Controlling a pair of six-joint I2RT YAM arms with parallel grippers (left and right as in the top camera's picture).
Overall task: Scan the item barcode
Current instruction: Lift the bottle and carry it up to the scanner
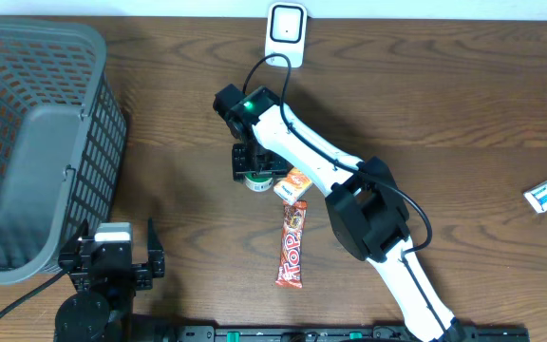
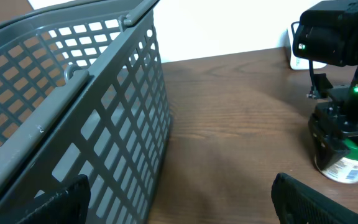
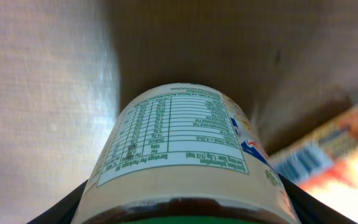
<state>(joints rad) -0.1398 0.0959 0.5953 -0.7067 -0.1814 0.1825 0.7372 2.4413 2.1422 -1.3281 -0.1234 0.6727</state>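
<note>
Straddling upright jar [image 1: 258, 182], right hand [image 1: 253, 163], grey basket [image 1: 103, 133] well apart

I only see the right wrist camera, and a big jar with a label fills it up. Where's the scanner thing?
Observer: A white box, probably the scanner, stands at the table's far edge, beyond your jar.
Operator: What's the orange thing beside my jar?
Observer: A small packet; nearer the arms' bases lies a long candy bar your camera misses.
Operator: And the other arm?
Observer: The left gripper sits open near a grey basket, holding nothing.
</note>
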